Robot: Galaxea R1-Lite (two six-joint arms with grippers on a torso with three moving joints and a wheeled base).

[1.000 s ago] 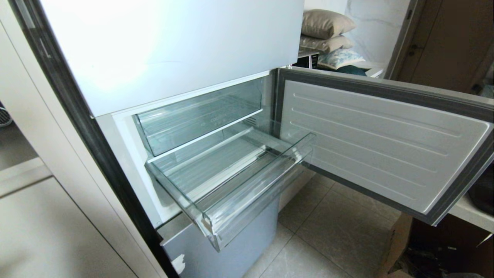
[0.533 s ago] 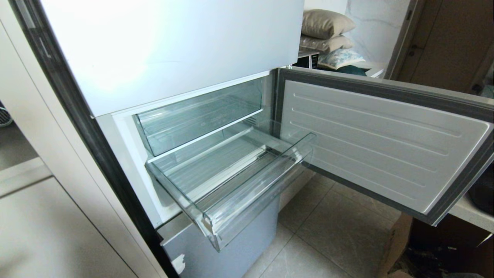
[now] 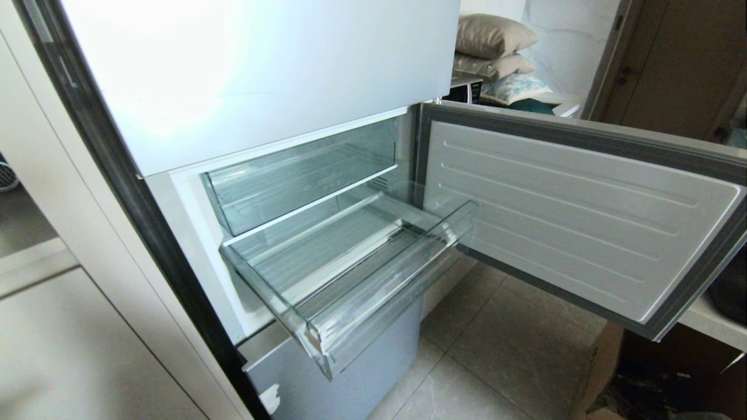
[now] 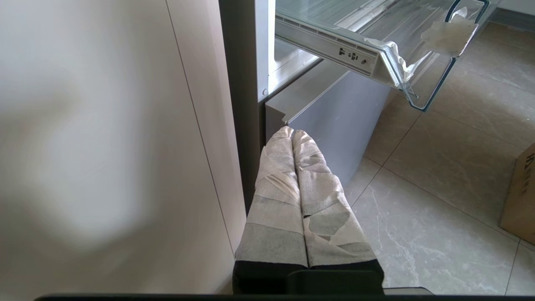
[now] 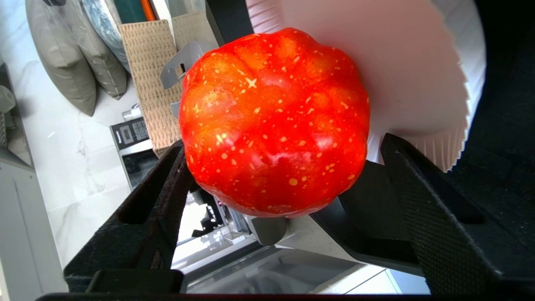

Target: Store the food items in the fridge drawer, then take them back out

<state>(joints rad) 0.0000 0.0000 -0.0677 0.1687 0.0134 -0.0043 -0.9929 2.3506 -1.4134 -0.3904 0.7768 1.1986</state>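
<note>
The fridge drawer (image 3: 379, 297) stands pulled out of the pale fridge, clear and with nothing in it; its corner also shows in the left wrist view (image 4: 418, 50). Neither arm shows in the head view. An orange-red ribbed food item (image 5: 276, 121) with yellow specks rests against a white paper plate (image 5: 418, 83). My right gripper (image 5: 283, 144) is open around it, with a clear gap on one side and the other finger close to its skin. The left gripper (image 4: 292, 133), its fingers wrapped in tape, is shut on nothing, low by the fridge's bottom corner under the drawer.
The fridge door (image 3: 572, 221) swings wide open to the right over the tiled floor (image 3: 502, 350). A clear upper bin (image 3: 292, 175) sits above the drawer. A cardboard box (image 4: 520, 196) stands on the floor. Pillows (image 3: 493, 35) lie behind.
</note>
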